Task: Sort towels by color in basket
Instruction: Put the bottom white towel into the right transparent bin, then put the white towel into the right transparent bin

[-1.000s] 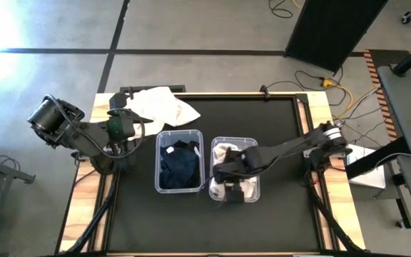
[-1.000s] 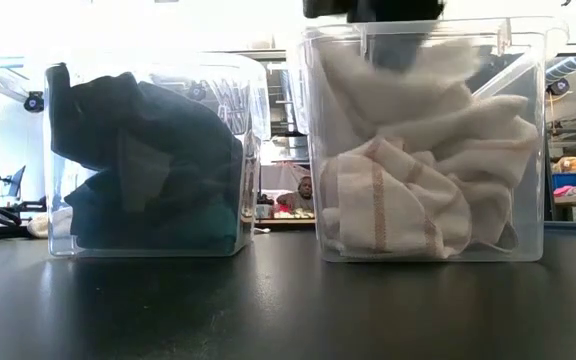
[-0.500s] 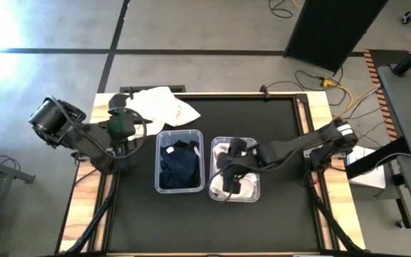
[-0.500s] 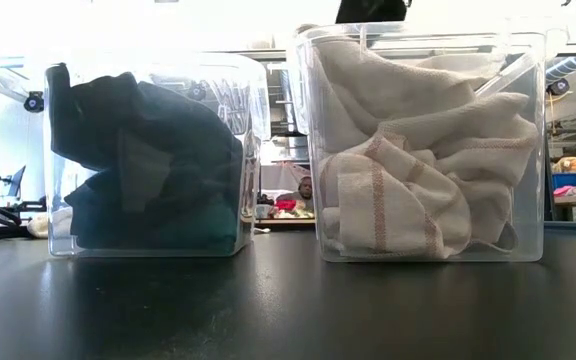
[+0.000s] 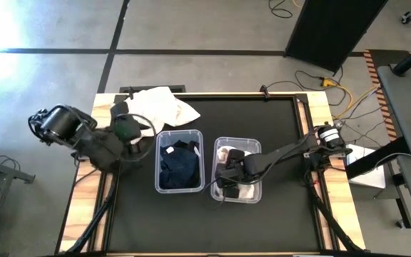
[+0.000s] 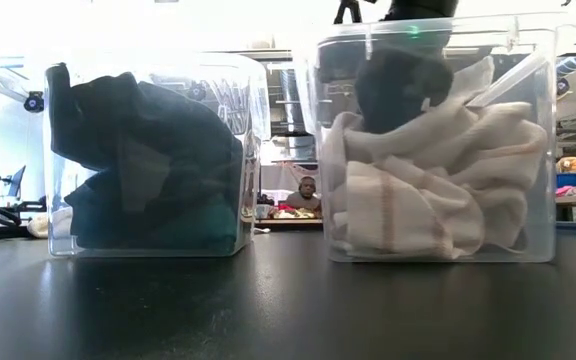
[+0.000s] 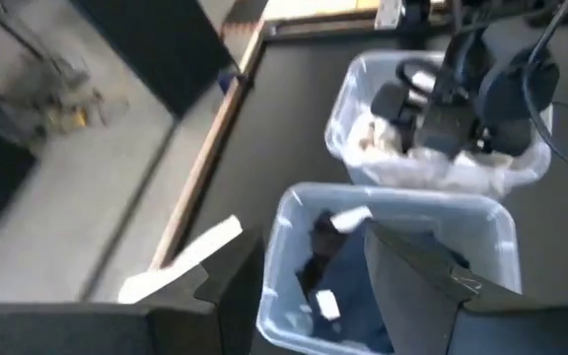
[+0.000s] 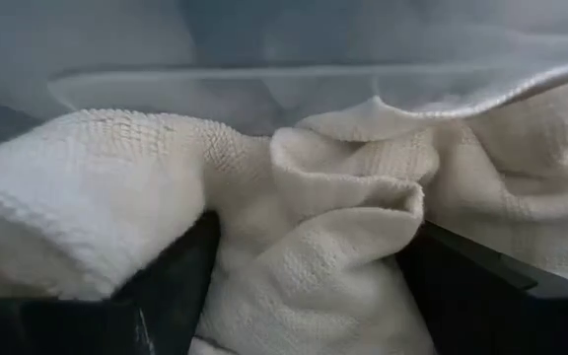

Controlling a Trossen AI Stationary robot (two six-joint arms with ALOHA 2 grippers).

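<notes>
The right gripper (image 5: 228, 177) is down inside the right-hand clear bin (image 5: 253, 145) on the black surface (image 5: 277, 214), pressed into the cream towels (image 6: 438, 190). The high view shows only the arm reaching into the bin. The right wrist view supplies the detail: both dark fingers (image 8: 171, 286) are spread wide, with a fold of cream towel (image 8: 333, 227) bunched between them, not pinched.

The left-hand bin (image 5: 159, 153) holds the dark towels (image 6: 143, 165). The low view shows them filling it to the rim.

One white towel (image 5: 159, 106) lies loose on the far left corner of the surface, visible from above and in the left wrist view.

The left gripper (image 5: 123, 132) hangs near that towel, left of the dark bin. Its fingers (image 7: 412, 281) stand apart and hold nothing.
</notes>
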